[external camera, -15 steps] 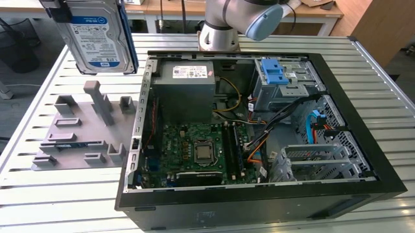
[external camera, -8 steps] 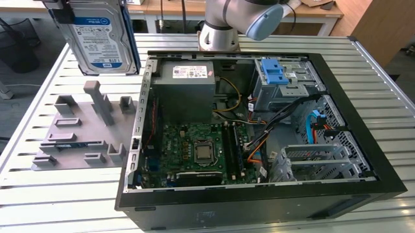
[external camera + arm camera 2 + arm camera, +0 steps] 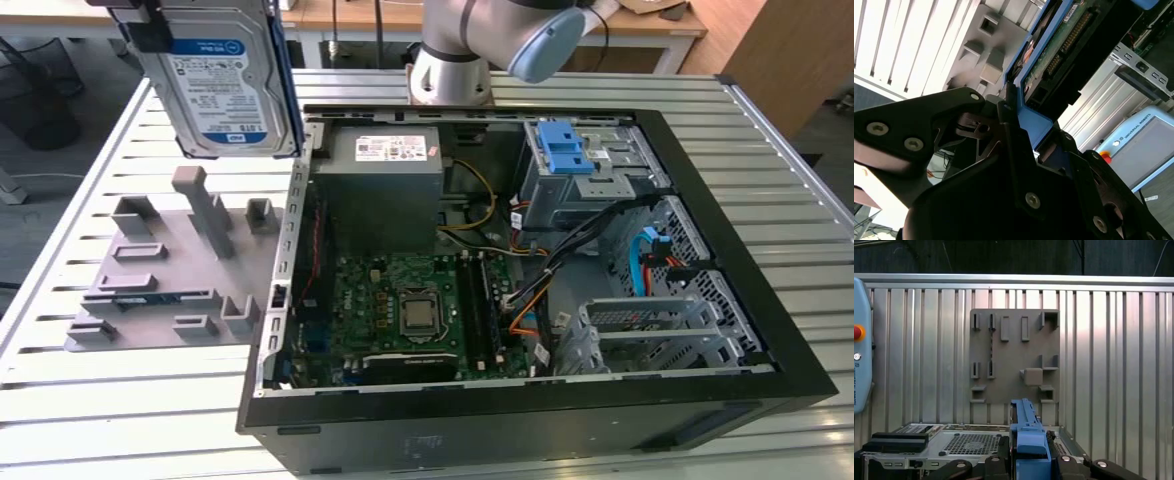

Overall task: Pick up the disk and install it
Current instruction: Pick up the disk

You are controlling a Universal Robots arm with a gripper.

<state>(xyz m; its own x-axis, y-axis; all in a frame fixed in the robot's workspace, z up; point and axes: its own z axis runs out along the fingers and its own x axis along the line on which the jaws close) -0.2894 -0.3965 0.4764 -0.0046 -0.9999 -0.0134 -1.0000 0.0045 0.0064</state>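
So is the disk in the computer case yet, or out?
Out. The gripper holds the disk upright in the air, to the exterior view's left of the open case.

Slatted table [image 3: 107, 420] with grey fixture [image 3: 174, 285], computer case [image 3: 534, 432]

- Arm [image 3: 451, 70]: silver-grey tubular housing; smooth, rounded surfaces; seen in the exterior view.
- Joint cap [image 3: 545, 45]: pale blue; domed, circular; set against the silver housing.
- Gripper [image 3: 1010, 111]: matte black throughout; flat, angular linkage plates stacked in layers.
- Screws [image 3: 877, 128]: silver, round heads with recessed drive; several per plate in the second wrist view; same kind on the black links [image 3: 1099, 467] in the first wrist view.
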